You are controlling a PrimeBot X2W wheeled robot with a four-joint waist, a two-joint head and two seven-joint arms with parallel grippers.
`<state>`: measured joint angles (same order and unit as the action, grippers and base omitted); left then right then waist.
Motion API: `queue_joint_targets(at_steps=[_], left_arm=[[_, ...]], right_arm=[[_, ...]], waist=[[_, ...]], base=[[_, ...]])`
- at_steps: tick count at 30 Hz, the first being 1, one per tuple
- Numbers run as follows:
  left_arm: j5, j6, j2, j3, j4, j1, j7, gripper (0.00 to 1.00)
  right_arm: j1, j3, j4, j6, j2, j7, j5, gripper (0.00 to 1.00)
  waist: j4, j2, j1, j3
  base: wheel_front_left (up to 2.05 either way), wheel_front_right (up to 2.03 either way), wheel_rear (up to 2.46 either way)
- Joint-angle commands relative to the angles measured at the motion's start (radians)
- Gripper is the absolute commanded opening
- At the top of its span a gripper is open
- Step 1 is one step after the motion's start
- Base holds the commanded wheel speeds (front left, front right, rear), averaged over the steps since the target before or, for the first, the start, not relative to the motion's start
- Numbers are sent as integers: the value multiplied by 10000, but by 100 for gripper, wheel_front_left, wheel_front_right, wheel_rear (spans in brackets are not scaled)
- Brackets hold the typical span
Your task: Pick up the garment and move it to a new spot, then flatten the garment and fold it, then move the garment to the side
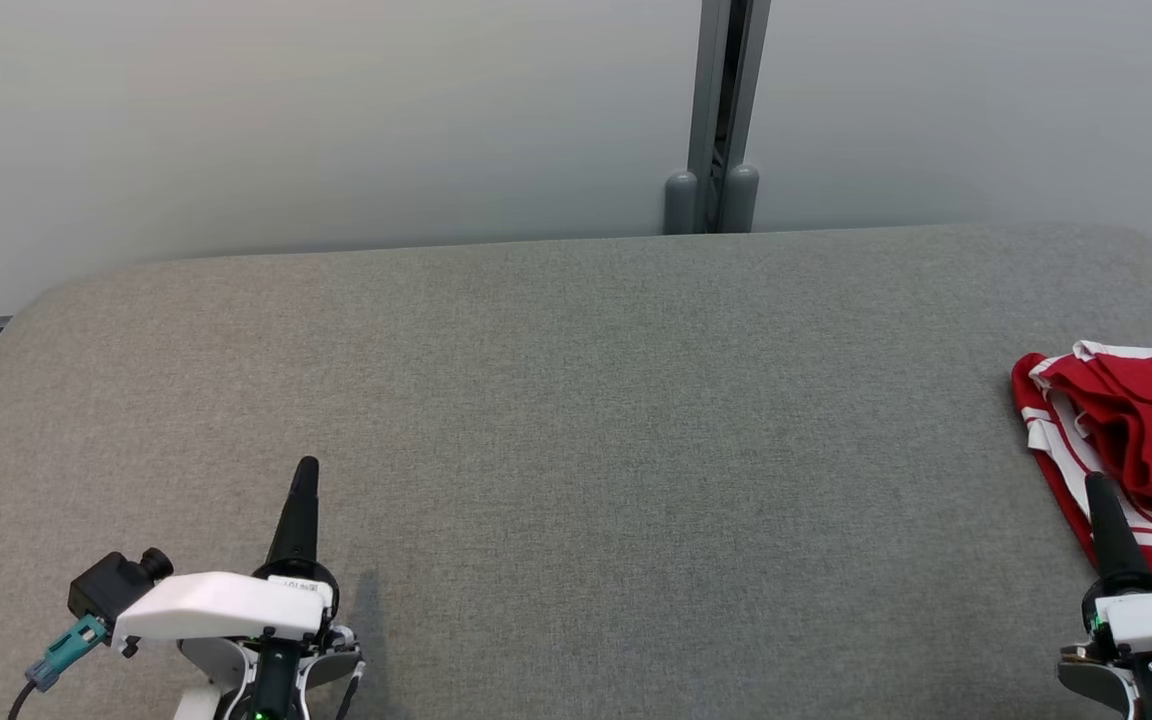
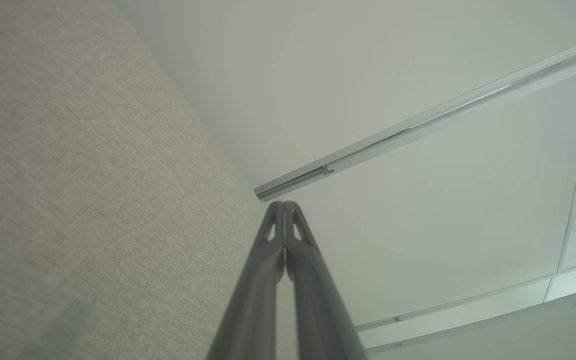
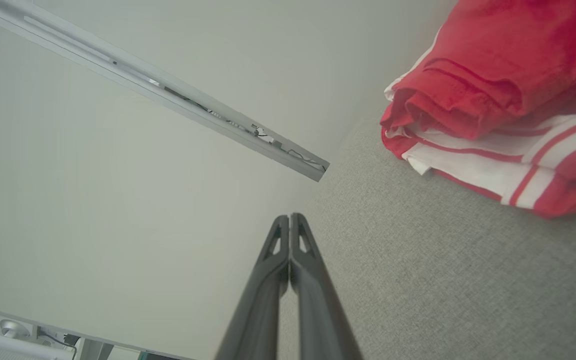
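1. A crumpled red garment with white stripes [image 1: 1131,430] is lying at the right edge of the grey fabric-covered table [image 1: 576,400], and part of it is running out of the head view.
2. The right gripper [image 1: 1098,487] is hovering at the near right. Its two long dark fingers are pressing flat together and pinching nothing.
3. In the head view its tip is overlapping the garment's near left hem. In the right wrist view a strip of bare grey fabric is showing between the fingers and the cloth, so the fingers are sitting just beside it and not touching.
4. The left gripper [image 1: 305,468] is sitting at the near left, well apart from the garment. Its fingers are likewise pressing together, gripping nothing and pointing towards the far side.
5. A pale panelled wall [image 1: 336,120] is standing behind the table's far edge, with a grey vertical post [image 1: 721,110] splitting it right of centre.
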<state>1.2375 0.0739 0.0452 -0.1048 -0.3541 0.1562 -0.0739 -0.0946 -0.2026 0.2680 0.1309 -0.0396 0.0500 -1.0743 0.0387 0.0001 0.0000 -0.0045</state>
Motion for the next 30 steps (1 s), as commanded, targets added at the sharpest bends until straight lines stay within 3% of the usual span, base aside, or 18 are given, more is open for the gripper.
queue_joint_targets(at_steps=[1, 30], left_arm=[[205, 77, 48, 70, 31, 313, 33, 0], [2456, 386, 65, 231, -404, 983, 570, 0]], right_arm=[[-259, -89, -66, -1, -99, 83, -268, 0], [-567, -702, 187, -2, -128, 982, -3017, 0]], waist=[[-8, -1, 0, 2], [-207, -1, 0, 65]], base=[[0, 0, 0], [0, 0, 0]])
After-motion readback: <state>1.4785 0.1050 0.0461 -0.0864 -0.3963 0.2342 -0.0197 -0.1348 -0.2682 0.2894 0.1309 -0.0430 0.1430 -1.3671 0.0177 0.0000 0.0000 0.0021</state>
